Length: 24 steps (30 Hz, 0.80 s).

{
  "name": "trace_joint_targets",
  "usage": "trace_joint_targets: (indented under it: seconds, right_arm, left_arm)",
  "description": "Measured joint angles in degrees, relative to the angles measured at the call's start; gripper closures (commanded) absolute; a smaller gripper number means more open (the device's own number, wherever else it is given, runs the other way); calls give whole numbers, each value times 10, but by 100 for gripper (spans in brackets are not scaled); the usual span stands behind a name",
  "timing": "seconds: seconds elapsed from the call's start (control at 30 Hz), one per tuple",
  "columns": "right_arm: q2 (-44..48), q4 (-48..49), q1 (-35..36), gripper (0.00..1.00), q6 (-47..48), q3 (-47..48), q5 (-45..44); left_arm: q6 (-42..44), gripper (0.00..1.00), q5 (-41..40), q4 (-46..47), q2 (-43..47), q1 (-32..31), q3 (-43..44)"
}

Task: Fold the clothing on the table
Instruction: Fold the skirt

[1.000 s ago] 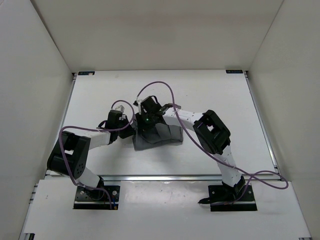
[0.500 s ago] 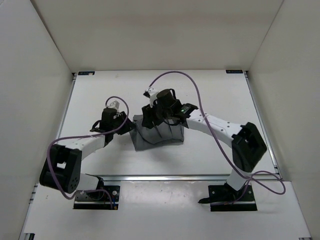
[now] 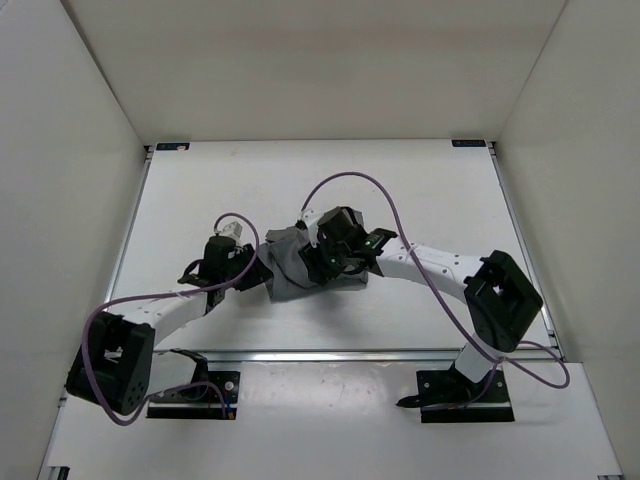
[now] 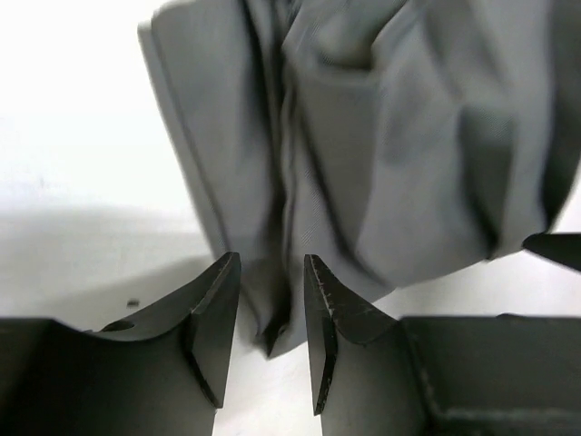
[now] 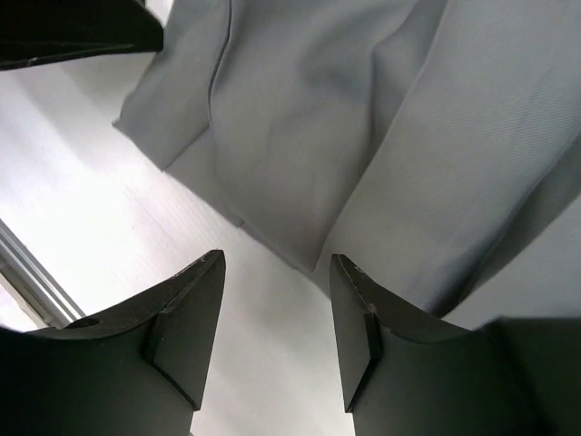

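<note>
The clothing [image 3: 292, 268], a grey pleated skirt, lies bunched in the middle of the white table [image 3: 430, 190]. My left gripper [image 3: 250, 268] sits at its left edge. In the left wrist view this gripper [image 4: 271, 261] is open, and a corner of the skirt [image 4: 390, 136] lies on the table under the gap, touching neither finger. My right gripper [image 3: 328, 258] hovers over the skirt's right half. It [image 5: 277, 260] is open above bare tabletop, with the skirt's edge [image 5: 363, 118] just beyond its fingertips.
Metal rails [image 3: 380, 352] frame the table, and white walls stand on three sides. Purple cables [image 3: 345, 180] loop over both arms. The table's near rail [image 5: 27, 263] shows in the right wrist view.
Both grippers have gone from shut to open and let go of the skirt. They have risen, and the skirt still lies in about the same place.
</note>
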<state>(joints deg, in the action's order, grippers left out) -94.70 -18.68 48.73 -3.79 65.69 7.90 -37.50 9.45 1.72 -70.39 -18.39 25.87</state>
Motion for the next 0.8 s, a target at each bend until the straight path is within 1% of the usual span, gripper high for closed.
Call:
trace_joint_targets:
  seconds: [0.1, 0.2, 0.3, 0.33, 0.37, 0.4, 0.43, 0.47, 0.53, 0.63, 0.67, 0.8]
  right_arm:
    - [-7, 5, 5, 51, 0, -8, 0]
    - [-30, 17, 10, 50, 4, -8, -3]
    - [-65, 21, 14, 50, 8, -7, -17]
    - [-76, 22, 15, 50, 9, -7, -21]
    - [-87, 23, 15, 50, 10, -7, -26]
    - [-97, 24, 16, 55, 11, -6, -28]
    - [-102, 23, 17, 72, 12, -1, -31]
    - [-103, 24, 18, 82, 14, 5, -35]
    - [-106, 26, 20, 86, 14, 14, -42]
    - [-109, 25, 24, 85, 12, 16, -50]
    - [-109, 25, 26, 100, 12, 16, -51]
    - [-97, 27, 24, 100, 5, 15, -46]
  left_arm:
    - [-5, 57, 0, 0, -2, -7, -20]
    - [-9, 61, -4, 7, -16, -15, -22]
    - [-15, 70, -6, 24, -42, -26, -22]
    - [-16, 76, -7, 31, -52, -29, -22]
    - [-19, 84, -7, 40, -63, -31, -22]
    - [-21, 90, -8, 51, -71, -32, -22]
    - [-23, 94, -8, 61, -78, -34, -22]
    - [-25, 99, -7, 70, -84, -35, -21]
    - [-27, 100, -4, 83, -93, -38, -19]
    - [-26, 100, -4, 94, -100, -43, -17]
    - [-27, 100, -4, 95, -100, -44, -17]
    - [-26, 100, -4, 95, -100, -44, -17]
